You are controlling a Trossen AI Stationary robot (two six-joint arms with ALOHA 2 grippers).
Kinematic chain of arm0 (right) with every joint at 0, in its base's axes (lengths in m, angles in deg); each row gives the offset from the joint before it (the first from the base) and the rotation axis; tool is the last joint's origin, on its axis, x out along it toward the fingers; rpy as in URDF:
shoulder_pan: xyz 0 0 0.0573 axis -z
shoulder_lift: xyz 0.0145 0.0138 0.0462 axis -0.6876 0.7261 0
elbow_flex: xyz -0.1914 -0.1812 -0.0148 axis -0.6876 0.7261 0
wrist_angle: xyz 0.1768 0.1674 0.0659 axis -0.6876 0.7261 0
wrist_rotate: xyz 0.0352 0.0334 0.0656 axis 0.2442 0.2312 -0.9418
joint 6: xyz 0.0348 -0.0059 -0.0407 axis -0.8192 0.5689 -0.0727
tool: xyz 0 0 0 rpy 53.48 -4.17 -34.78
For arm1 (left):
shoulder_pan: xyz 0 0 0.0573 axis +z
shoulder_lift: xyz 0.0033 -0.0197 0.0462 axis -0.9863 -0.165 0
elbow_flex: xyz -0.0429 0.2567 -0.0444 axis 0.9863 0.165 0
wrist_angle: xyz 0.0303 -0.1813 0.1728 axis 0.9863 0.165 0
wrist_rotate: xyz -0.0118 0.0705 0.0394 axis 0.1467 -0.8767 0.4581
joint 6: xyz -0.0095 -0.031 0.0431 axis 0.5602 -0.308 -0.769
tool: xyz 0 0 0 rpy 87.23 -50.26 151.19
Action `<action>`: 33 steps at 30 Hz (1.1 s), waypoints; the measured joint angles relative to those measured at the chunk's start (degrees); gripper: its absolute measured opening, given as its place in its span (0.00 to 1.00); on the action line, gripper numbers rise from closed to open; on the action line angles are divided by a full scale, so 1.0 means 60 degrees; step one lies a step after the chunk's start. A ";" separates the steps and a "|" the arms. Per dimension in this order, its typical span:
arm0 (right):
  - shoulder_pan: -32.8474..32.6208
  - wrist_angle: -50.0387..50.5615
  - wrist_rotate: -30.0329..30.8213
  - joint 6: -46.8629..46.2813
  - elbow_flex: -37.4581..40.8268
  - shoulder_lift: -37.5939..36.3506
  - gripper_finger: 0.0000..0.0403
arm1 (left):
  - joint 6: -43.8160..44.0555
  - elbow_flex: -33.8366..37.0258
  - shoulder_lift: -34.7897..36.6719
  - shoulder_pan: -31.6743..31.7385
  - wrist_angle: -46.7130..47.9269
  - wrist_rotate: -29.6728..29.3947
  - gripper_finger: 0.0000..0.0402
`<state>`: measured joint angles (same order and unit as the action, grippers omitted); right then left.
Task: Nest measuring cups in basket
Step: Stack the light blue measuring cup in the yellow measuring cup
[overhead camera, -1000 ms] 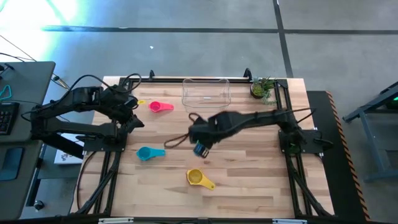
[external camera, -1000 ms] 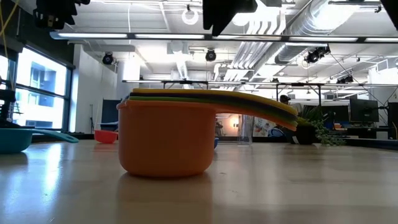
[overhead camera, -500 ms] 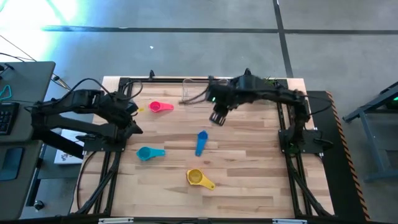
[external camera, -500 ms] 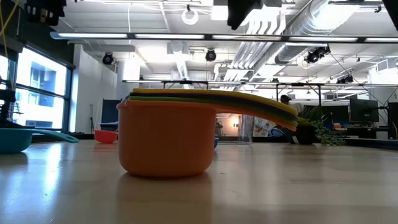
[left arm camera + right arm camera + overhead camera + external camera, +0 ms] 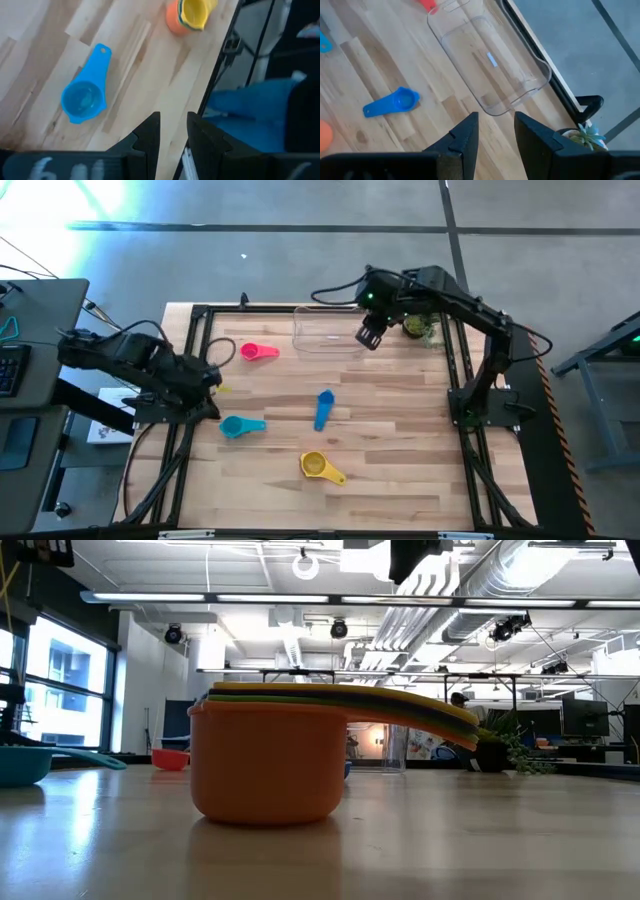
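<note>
High view shows my right gripper (image 5: 370,337) has swung away from the table's middle and now hangs over the near-right corner of the basket (image 5: 331,328), jaws slightly apart and empty. The blue cup (image 5: 324,408) it was over a second ago lies loose on the wood, so I judge that cup is not yet in. The basket is clear and holds no cup. The pink cup (image 5: 258,352), teal cup (image 5: 238,426) and a yellow-topped stack (image 5: 319,468) are scattered. My left gripper (image 5: 207,376) is moving at the table's left edge, jaws narrowly apart, empty.
</note>
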<state>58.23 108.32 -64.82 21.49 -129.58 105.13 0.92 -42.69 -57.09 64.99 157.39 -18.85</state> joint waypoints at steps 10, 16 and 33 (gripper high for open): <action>0.0352 -0.0005 -0.0361 0.0142 0.0000 -0.0069 0.29 | -0.0273 0.0004 -0.1140 -0.1999 0.0007 -0.1037 0.22; 0.0352 -0.0007 -0.0361 0.0028 0.0000 -0.0069 0.29 | -0.0742 0.0007 -0.1824 -0.2959 0.0003 -0.1898 0.22; 0.0341 -0.0007 -0.0361 -0.0470 0.0000 -0.0069 0.29 | -0.1286 0.1423 -0.2755 -0.4625 -0.0073 -0.3204 0.22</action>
<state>60.28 108.28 -66.99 18.67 -129.58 104.72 -6.80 -34.16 -73.62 37.25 156.95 -38.08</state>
